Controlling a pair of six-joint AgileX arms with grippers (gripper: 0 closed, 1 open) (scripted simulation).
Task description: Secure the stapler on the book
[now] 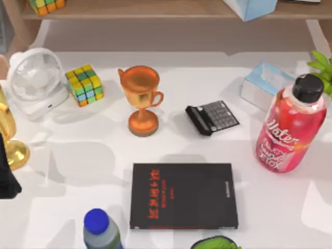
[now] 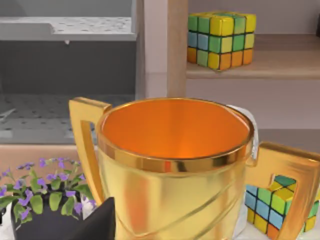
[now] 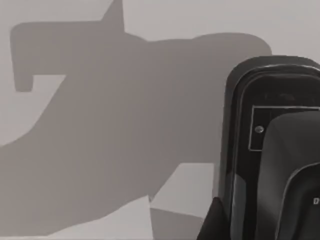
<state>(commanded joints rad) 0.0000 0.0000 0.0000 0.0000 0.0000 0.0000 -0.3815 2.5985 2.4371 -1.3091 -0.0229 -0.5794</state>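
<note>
The book (image 1: 183,196) lies flat at the front middle of the table, black cover up, red characters near its left side, nothing on top of it. A glossy black body, apparently the stapler (image 3: 272,150), rests on the white tabletop close under the right wrist camera. A dark part of my right gripper (image 3: 212,225) shows just beside it; whether it holds the stapler I cannot tell. My left arm (image 1: 6,179) is parked at the table's left edge, in front of a gold trophy (image 2: 172,165).
Behind the book stand a bronze trophy (image 1: 141,98) and a black calculator (image 1: 212,118). A red bottle (image 1: 288,129) and tissue box (image 1: 264,85) are at the right. A fan (image 1: 33,78) and colour cube (image 1: 84,84) are back left. A blue-capped bottle (image 1: 98,228) stands just off the book's front left.
</note>
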